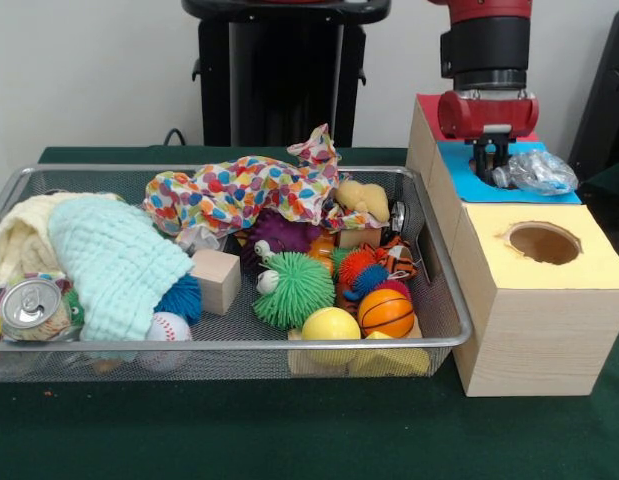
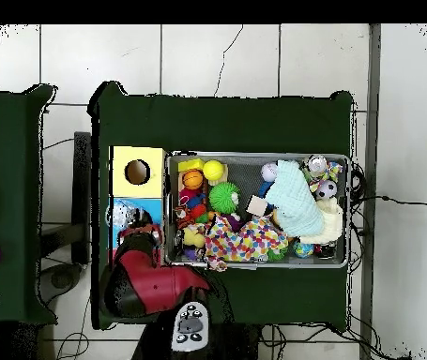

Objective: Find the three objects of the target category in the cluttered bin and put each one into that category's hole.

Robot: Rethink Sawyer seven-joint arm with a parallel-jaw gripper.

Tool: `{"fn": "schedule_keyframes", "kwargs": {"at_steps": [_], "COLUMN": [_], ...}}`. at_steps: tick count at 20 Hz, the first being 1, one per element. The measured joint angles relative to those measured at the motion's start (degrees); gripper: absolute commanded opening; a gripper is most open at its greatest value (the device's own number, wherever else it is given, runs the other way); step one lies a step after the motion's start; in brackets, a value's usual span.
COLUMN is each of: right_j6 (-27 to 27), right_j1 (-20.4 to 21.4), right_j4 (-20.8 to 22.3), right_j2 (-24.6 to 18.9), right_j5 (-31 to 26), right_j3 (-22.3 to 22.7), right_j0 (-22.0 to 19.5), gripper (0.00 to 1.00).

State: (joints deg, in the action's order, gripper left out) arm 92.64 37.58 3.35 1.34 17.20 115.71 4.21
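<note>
My gripper point(image 1: 492, 172) hangs over the bright blue surround point(image 1: 469, 180) of the wooden box's middle section. It is shut beside the neck end of a clear wrinkly bottle point(image 1: 539, 172), which sticks out sideways and lies low over the blue surface. The blue hole itself is partly hidden under the gripper and the bottle. In the overhead view the red arm point(image 2: 146, 277) covers part of the blue section point(image 2: 119, 208). The wire-mesh bin point(image 1: 229, 346) is full of toys and cloths. No other clear bottle shows in it.
The yellow-surround hole point(image 1: 544, 243) is open at the box's near end, and the red surround point(image 1: 426, 101) is at its far end. In the bin lie a silver soda can point(image 1: 29, 305), a mint cloth point(image 1: 119, 265), a spotted cloth point(image 1: 239, 190), a green spiky ball point(image 1: 292, 290) and a small basketball point(image 1: 386, 313).
</note>
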Motion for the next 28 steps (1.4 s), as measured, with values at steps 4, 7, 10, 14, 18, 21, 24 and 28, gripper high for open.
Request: {"fn": "schedule_keyframes", "kwargs": {"at_steps": [4,7,10,14,18,21,24,28], "right_j6": [0.0,0.0,0.0,0.0,0.0,0.0,0.0,0.0], "right_j1": [4.1,8.1,11.9,16.4,18.3,19.4,19.7,19.8], "right_j4": [2.1,3.3,3.6,3.6,3.7,3.7,3.7,3.5], "right_j2": [-2.4,-4.4,-5.5,-5.8,-5.8,-5.9,-5.9,-5.9], "right_j5": [-5.5,-11.4,-16.2,-19.7,-19.7,-19.7,-19.8,-20.6], "right_j3": [1.0,2.0,2.7,3.0,3.1,3.1,3.0,2.5], "right_j0": [-3.1,-6.0,-8.5,-10.4,-10.5,-10.5,-10.0,-7.8], "gripper": [0.00,0.00,0.00,0.00,0.00,0.00,0.00,0.00]}}
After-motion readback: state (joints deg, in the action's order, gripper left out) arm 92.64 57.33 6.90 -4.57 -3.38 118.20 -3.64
